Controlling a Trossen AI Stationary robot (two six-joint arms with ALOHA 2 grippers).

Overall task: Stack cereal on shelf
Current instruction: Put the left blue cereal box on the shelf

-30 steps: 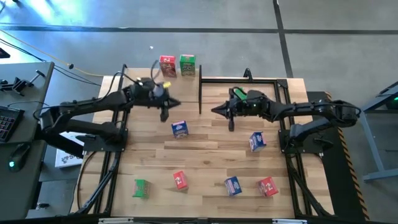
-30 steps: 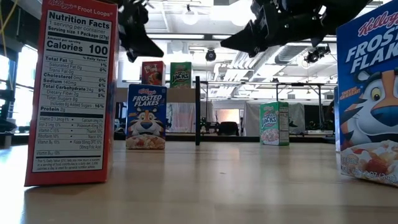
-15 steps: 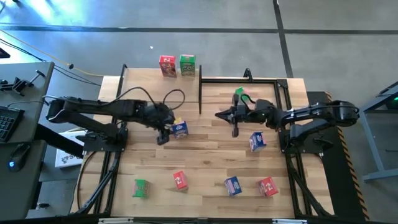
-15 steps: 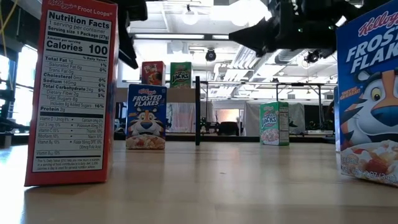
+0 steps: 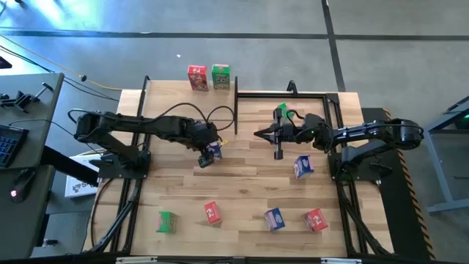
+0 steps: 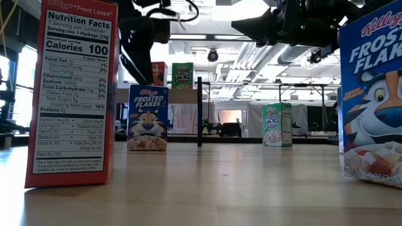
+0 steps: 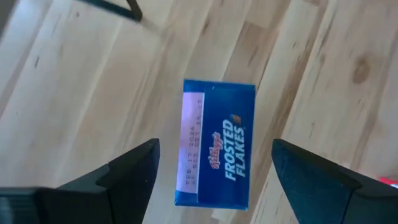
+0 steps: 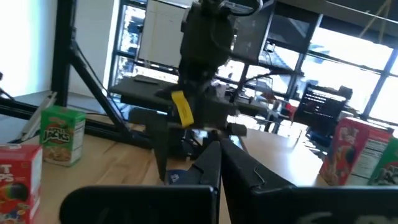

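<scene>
Left gripper [image 5: 206,155] poised wide open over the blue cereal box [image 7: 216,144].
The box stood mid-table, between the fingers [image 7: 127,171] but untouched; a good grasp would centre and lower before closing. Further right, the right gripper [image 5: 277,150] hovered shut and empty. The shelf [image 5: 210,93] showed only partly.

Wooden bench [image 5: 242,183] sits on a grey concrete floor [image 5: 293,44], with a keyboard [image 5: 6,143] off to the side.

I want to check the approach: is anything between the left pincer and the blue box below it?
No. In the left wrist view the open left pincer straddles the blue Frosted Flakes box, with only bare tabletop around it.
</scene>
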